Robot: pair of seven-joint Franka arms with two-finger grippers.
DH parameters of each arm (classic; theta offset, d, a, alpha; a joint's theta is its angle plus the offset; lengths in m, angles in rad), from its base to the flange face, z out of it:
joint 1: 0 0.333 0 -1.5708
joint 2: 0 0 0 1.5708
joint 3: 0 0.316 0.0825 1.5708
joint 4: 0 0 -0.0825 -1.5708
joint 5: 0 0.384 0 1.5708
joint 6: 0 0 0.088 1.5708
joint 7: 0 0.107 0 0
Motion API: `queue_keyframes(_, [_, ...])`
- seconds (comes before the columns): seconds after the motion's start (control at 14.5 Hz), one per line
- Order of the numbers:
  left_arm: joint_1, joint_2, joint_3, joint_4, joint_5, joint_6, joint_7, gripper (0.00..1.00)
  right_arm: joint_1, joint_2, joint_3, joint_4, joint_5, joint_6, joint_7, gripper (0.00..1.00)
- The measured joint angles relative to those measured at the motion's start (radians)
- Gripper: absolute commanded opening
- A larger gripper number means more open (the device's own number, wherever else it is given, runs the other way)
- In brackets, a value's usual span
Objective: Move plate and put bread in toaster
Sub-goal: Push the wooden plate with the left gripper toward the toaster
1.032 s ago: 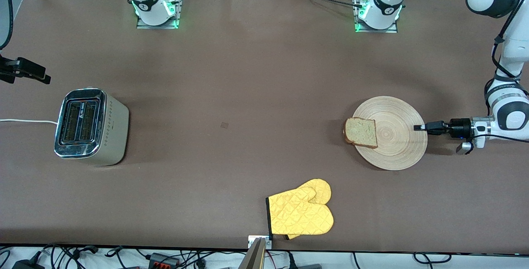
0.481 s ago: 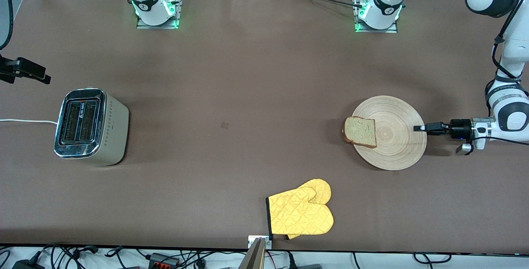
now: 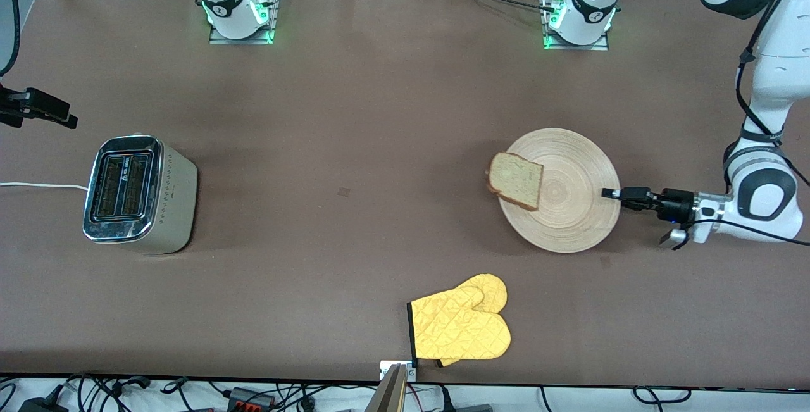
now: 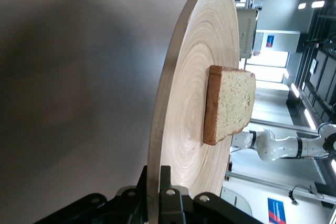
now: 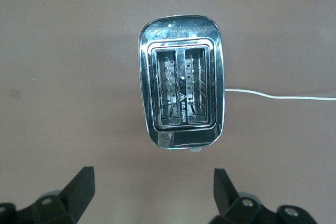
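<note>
From my console, starting at the right arm's end of the table, I see the toaster [image 3: 140,193] standing with its white cord [image 3: 38,185] running off the table edge, both slots facing up. Of the right arm only its base and fingers are in the front view; its right gripper [image 5: 155,192] hangs over the toaster with fingers spread wide apart, nothing between them. A yellow oven mitt [image 3: 460,326] lies near the table's edge closest to the front camera, its cuff partly cut by a bracket there. Toward the left arm's end, the plate [image 3: 559,190] carries the bread [image 3: 516,180], which overhangs the rim on the toaster's side. The left gripper [image 3: 611,194] is clamped on the plate's rim, its forearm stretched low and level, elbow bent high, partly cropped.
</note>
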Motion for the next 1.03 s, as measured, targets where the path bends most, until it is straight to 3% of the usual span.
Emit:
queue_keyframes(0.21, [-0.088, -0.044, -0.064, -0.046, -0.029, 0.122, -0.062, 0.01, 0.000, 0.000, 0.000, 0.000, 0.000, 0.000, 0.000, 1.00])
queue_keyframes(0.62, [-0.179, -0.086, -0.340, -0.282, -0.108, 0.691, -0.171, 0.01, 0.000, 0.003, 0.000, 0.000, 0.000, 0.000, 0.000, 1.00])
queue_keyframes(0.89, [-0.355, -0.081, -0.358, -0.332, -0.322, 0.903, -0.163, 0.01, -0.001, 0.004, -0.001, 0.000, 0.000, 0.000, 0.000, 1.00])
queue_keyframes(1.03, [-0.440, -0.078, -0.358, -0.335, -0.372, 1.007, -0.163, 0.01, -0.001, 0.004, -0.001, 0.000, 0.000, -0.001, 0.000, 1.00])
